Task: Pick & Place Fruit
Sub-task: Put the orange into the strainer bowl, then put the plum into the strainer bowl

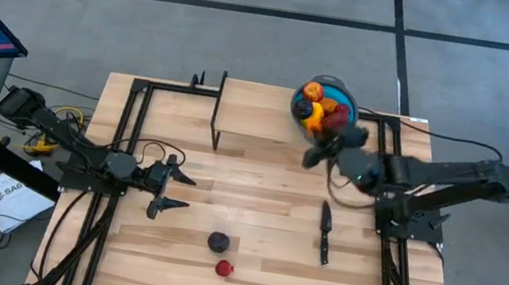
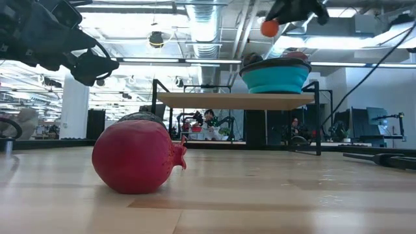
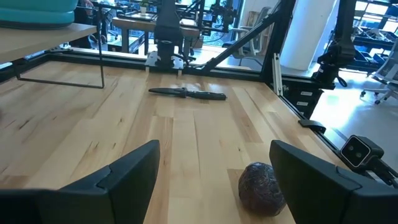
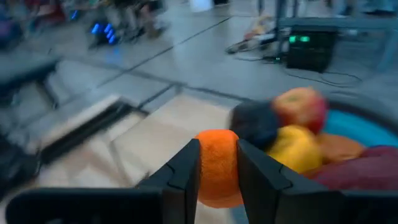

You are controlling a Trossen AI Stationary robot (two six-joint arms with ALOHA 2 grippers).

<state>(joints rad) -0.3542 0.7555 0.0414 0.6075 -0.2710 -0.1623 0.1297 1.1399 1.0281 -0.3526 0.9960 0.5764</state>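
Nearly done, by the look of it. Most of the fruit piled in the blue bowl (image 1: 342,97) on the raised wooden shelf (image 1: 254,112): red, yellow, orange and dark pieces heaped above the rim. One more on its way: orange fruit (image 4: 217,165) pinched between the narrowed fingers of the right gripper (image 4: 217,171), hanging at the bowl's near edge, just above and beside the heap, not yet let go. Seen from table height, the same orange fruit (image 2: 270,28) up above the bowl's rim.

Two pieces left on the table, well away from the bowl toward the front edge: a dark purple fruit (image 1: 217,242) and, just beside it, a red pomegranate-shaped fruit (image 1: 224,269). Black knife (image 1: 325,232) lying flat between the bowl and those two, no part of the job.

Left gripper (image 1: 170,190) spread wide, empty, hovering well above the table on the far side from the bowl, the purple fruit (image 3: 262,187) close in front of its fingers.

Remaining, as judged: drop the orange one, then fetch the last two.
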